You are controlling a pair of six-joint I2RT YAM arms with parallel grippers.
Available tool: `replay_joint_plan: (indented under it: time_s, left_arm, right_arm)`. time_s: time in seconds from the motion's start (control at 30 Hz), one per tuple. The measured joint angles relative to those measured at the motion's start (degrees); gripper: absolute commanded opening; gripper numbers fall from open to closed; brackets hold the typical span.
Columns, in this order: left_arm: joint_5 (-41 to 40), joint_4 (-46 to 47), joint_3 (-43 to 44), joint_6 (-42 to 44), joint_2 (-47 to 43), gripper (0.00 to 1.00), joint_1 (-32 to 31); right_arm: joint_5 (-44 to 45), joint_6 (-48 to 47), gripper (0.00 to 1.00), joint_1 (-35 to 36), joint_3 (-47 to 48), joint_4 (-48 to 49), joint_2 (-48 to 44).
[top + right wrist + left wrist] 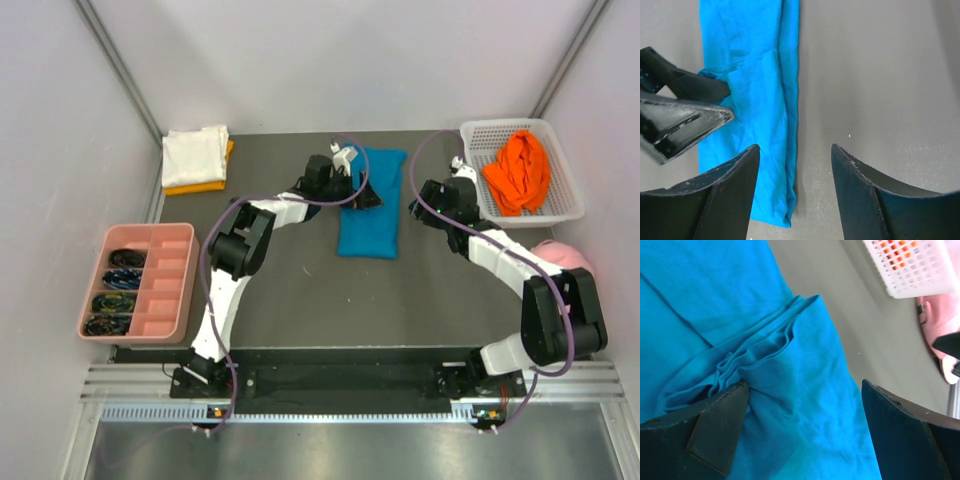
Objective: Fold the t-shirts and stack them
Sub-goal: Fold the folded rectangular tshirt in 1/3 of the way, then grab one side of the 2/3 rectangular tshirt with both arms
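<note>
The teal-blue t-shirt [370,225] lies in the middle of the table [300,290], folded into a long narrow strip running from the back toward the front. The left hand [804,392] sits low over the strip's middle with its jaws spread wide, gripping nothing. One of its fingers [720,425] rests against a bunched ridge of cloth, while the other stands over the smooth part near the shirt's edge. The right hand [795,150] hangs just off the strip's right side, jaws partly apart and empty, with the shirt's long edge running between them and bare table under the outer one.

At the back left corner the white t-shirt [193,152] lies folded on the yellow-orange one [205,186]. The bright orange t-shirt [518,172] is crumpled in a white basket [575,205] at the back right.
</note>
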Motion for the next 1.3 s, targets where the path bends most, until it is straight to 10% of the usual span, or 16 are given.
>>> replay_joint_plan:
  time_s: [0.57, 1.0, 1.3]
  left_arm:
    - [0.39, -4.28, 8.90, 3.04, 4.46, 0.99, 0.48]
    - [-23.23, -9.38, -18.03, 13.51, -24.74, 0.99, -0.20]
    - [-37.62, -13.73, -32.06, 15.52, -27.45, 0.99, -2.71]
  right_arm:
    - [-0.11, 0.07, 0.59, 0.00, 0.00, -0.28, 0.81]
    - [3.45, 0.13, 0.59, 4.35, 0.00, -10.34, 1.20]
    - [5.75, -1.38, 0.59, 8.81, -1.86, -13.03, 1.18]
